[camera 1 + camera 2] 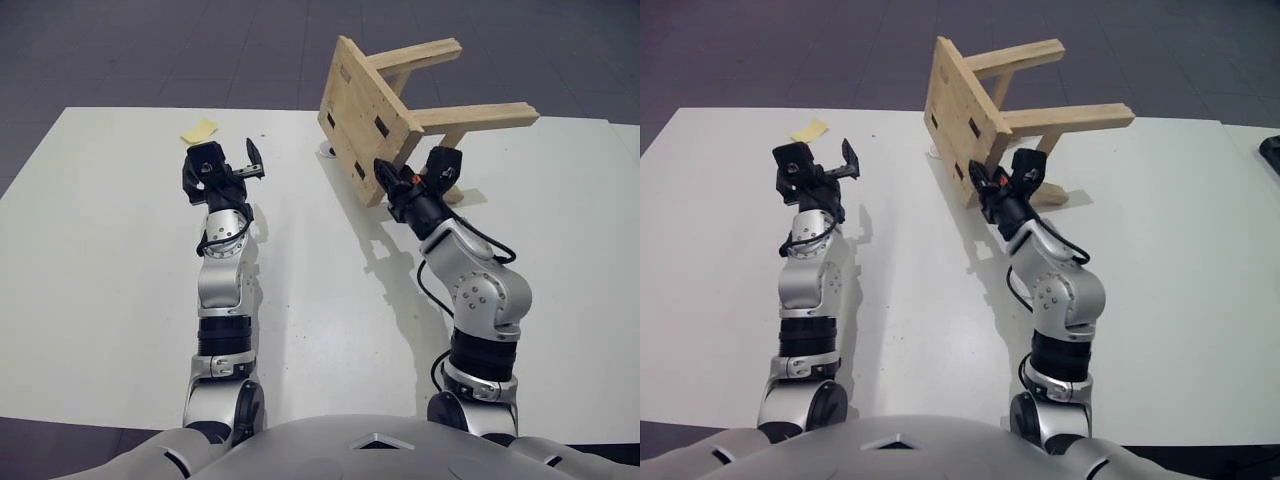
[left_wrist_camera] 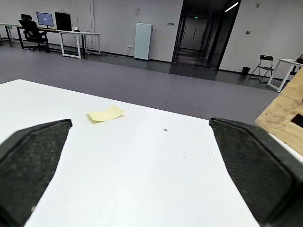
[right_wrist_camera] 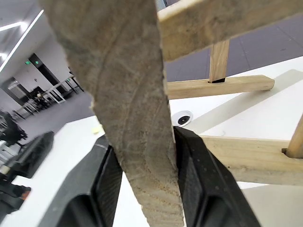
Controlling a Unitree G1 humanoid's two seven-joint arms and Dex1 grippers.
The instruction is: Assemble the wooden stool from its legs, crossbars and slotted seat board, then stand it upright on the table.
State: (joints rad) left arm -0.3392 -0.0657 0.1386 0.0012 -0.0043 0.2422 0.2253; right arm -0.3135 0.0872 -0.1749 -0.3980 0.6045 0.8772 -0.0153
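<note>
Step in hand: judged to be the final one, standing the stool (image 1: pixel 405 115) upright. Assembly looks complete, and the stool is held tipped over above the table (image 1: pixel 120 300).
Next move: calls for swinging the seat board (image 1: pixel 962 115) up and level so that all the leg ends land on the table, with the grip kept firm until then.
Stool: pale raw wood, held on its side.
Seat board: on edge and tilted, with dark slots showing in its face.
Legs: two upper legs (image 1: pixel 480 117) point away from the board. A lower one hangs just above the table.
Crossbar (image 3: pixel 218 59): seated between two legs.
Right gripper (image 3: pixel 146 161): at the stool's near lower edge, pads (image 3: pixel 191 175) clamped on either face of the seat board.
Left gripper (image 1: pixel 230 160): well apart from the stool, on the robot's left, fingers spread wide and holding nothing.
Yellow note (image 1: pixel 199 130): farther from the stool than the left gripper, flat on the table.
</note>
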